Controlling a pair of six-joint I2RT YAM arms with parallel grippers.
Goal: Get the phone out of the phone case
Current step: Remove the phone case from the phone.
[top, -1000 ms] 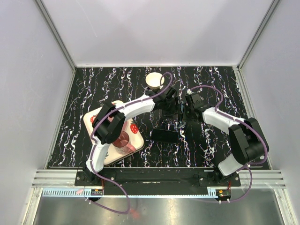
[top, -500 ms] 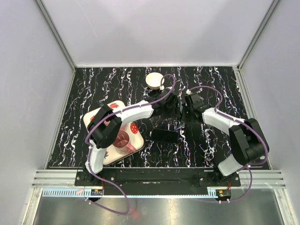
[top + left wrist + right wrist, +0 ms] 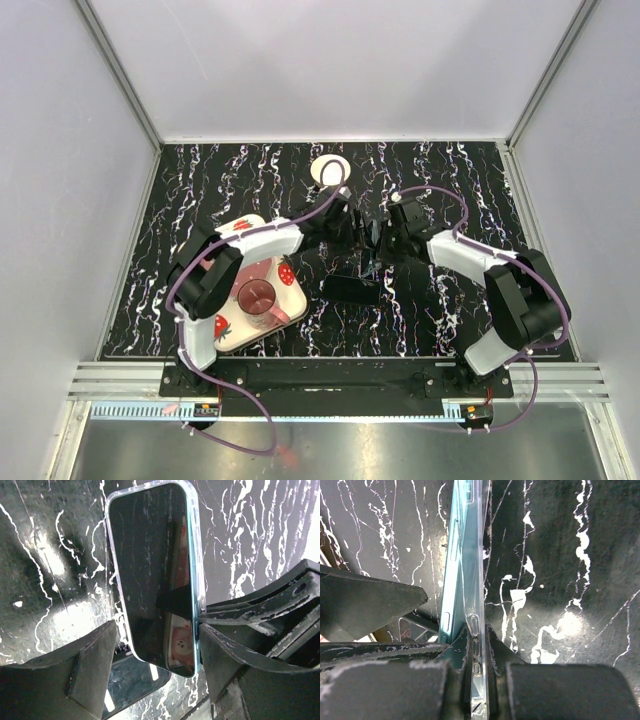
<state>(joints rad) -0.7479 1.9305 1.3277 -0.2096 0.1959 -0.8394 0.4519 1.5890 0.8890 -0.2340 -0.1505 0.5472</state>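
Above the middle of the desk (image 3: 200, 190), pinches the phone case (image 3: 479, 555) rim with right hand (image 3: 479, 632), straddles the phone (image 3: 150, 555) with spread left hand (image 3: 157, 630); next likely needs clamping, then pulling.

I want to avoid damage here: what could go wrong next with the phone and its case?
1. The right hand seems to pinch only the thin edge of the clear case; the teal phone could slide out and drop.
2. The left hand stands open around it, so nothing would catch it.
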